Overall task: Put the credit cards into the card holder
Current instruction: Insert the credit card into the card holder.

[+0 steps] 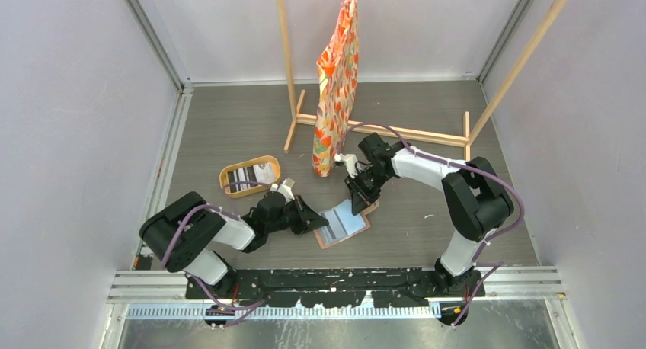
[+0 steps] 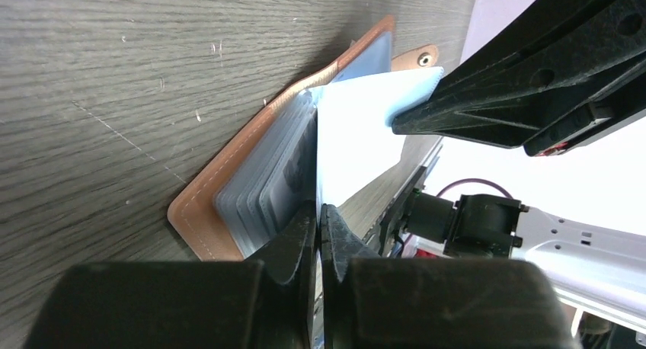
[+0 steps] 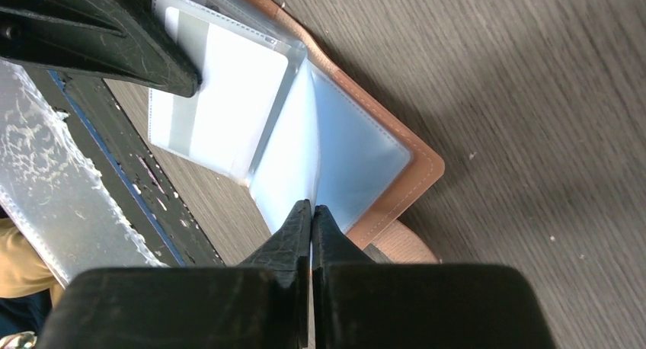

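Pinching sleeves of card holder (image 1: 346, 224) from opposite ends — left gripper (image 2: 318, 216) and right gripper (image 3: 311, 214); credit cards (image 1: 246, 175) toward tabletop's (image 1: 228, 128) left edge — left arm (image 1: 225, 231) nearer.

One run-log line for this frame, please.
card holder: open on table | left gripper: shut on sleeve | right gripper: shut on sleeve | credit cards: in oval tray

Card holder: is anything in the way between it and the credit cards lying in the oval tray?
Yes. The left gripper and its wrist lie between the tray of credit cards and the card holder. It and the right gripper are each shut on a clear sleeve of the holder, so neither is free.
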Controlling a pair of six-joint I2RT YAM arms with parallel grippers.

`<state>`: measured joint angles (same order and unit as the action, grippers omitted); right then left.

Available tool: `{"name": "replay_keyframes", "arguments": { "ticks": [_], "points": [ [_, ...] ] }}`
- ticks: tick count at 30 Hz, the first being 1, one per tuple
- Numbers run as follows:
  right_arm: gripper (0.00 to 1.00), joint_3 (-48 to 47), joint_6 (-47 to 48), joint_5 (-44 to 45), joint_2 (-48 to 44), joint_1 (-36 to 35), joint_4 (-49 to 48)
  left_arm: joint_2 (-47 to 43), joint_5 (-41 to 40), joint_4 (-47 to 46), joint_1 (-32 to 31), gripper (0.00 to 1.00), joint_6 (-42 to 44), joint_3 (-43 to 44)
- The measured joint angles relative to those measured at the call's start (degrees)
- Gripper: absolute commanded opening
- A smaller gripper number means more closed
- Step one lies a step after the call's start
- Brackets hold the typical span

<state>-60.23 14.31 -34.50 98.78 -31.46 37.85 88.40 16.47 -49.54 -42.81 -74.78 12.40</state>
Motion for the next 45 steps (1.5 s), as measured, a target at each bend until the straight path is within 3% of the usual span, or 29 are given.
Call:
{"name": "replay_keyframes", "arguments": {
  "ticks": [8, 17, 25, 30, 38, 45],
  "points": [
    [0.01, -1.33, -0.79, -0.44, 2.12, 0.92, 1.44, -10.01, 0.22, 19.32, 1.77, 0.26, 6.27, 3.58],
    [0.01, -1.42, -1.01, -0.66, 2.23, 2.05, 2.49, -17.38, 0.72, 34.16, 4.66, 0.26, 11.69, 5.35],
    [0.01, -1.97, -1.01, -1.49, 2.23, 2.21, 3.21, -26.45, 5.2, 35.36, 4.37, 0.22, 12.44, 10.21],
    [0.01, -2.08, -1.01, -1.66, 2.23, 2.29, 3.54, -20.83, 7.1, 29.97, 2.25, 0.17, 11.3, 13.51],
    [0.01, -2.29, -1.01, -1.57, 2.62, 2.36, 3.89, -3.32, 8.92, 23.67, -1.36, 0.1, 9.38, 16.2],
    [0.01, -2.58, -1.07, -1.55, 3.13, 2.82, 4.22, -1.44, 8.59, 24.9, -0.11, 0.1, 8.85, 12.59]
  ]
}}
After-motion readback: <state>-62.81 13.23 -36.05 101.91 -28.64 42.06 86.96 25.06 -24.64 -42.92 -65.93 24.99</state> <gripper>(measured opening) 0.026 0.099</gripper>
